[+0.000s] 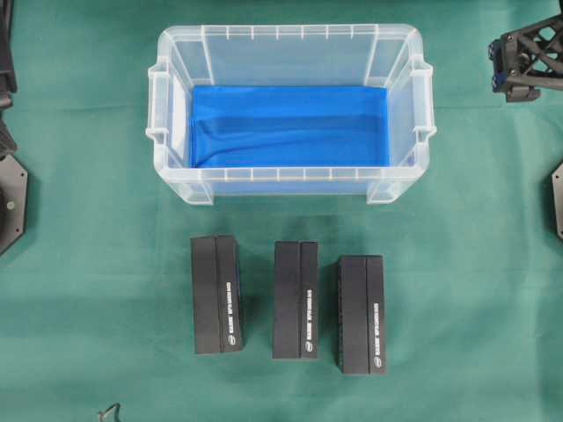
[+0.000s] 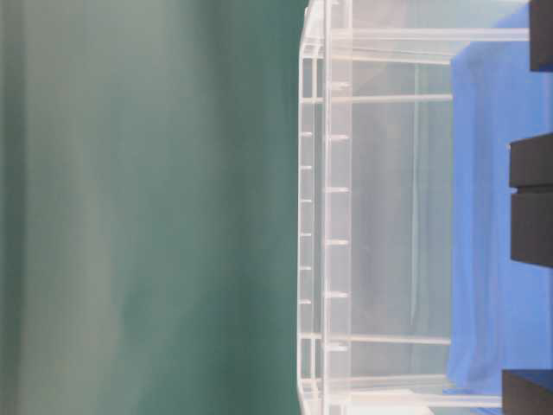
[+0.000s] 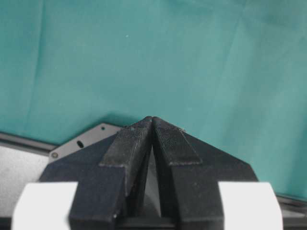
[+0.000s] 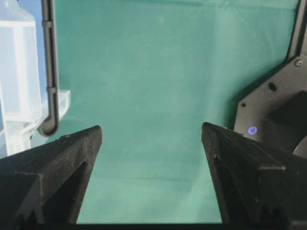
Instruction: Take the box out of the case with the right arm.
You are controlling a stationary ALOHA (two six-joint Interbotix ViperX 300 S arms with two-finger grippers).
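Clear plastic case (image 1: pixel 290 114), overhead view: it is sitting on the green cloth (image 1: pixel 88 220), showing only its blue liner (image 1: pixel 290 127). Three black boxes (image 1: pixel 216 294) are lying in a row on the cloth just in front of it, none inside, so the task looks complete. The right gripper (image 1: pixel 528 61) is hanging beside the case's right end.

Table-level view: the case wall (image 2: pixel 333 207) is filling the right half of the frame, with box ends at the right edge.

Left wrist view: the left gripper (image 3: pixel 152 120) is resting with tips pressed together, holding nothing, parked over cloth.

Right wrist view: the right gripper's jaws are standing wide apart, gripping nothing, with the case's corner at left.
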